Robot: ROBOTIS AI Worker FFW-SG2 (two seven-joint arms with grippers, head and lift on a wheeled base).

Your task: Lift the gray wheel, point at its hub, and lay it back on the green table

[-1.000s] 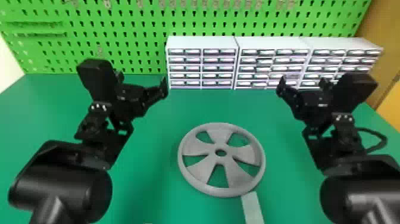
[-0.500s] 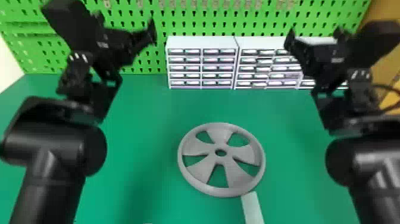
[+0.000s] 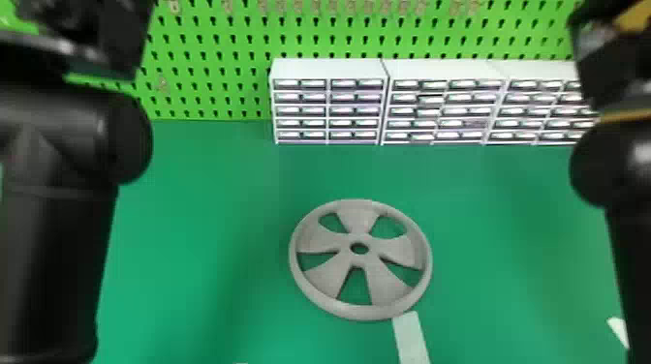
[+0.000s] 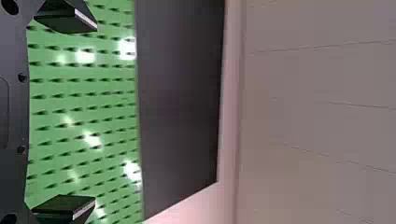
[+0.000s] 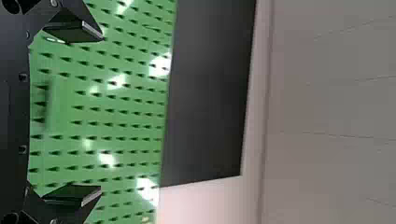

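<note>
Arms (image 3: 53, 227) rose, partly hiding pegboard (image 3: 339, 31) and drawers (image 3: 356, 111) beyond wheel (image 3: 361, 220).

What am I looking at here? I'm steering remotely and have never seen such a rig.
This is a two-armed robot. Its head camera looks forward and down, showing the left arm and right arm. The gray wheel lies flat on the green table, a pale strip by its near rim. Behind are white drawer cabinets and a green pegboard. The sideways pictures come from the wrists: left gripper and right gripper both have their fingers spread, holding nothing.
</note>
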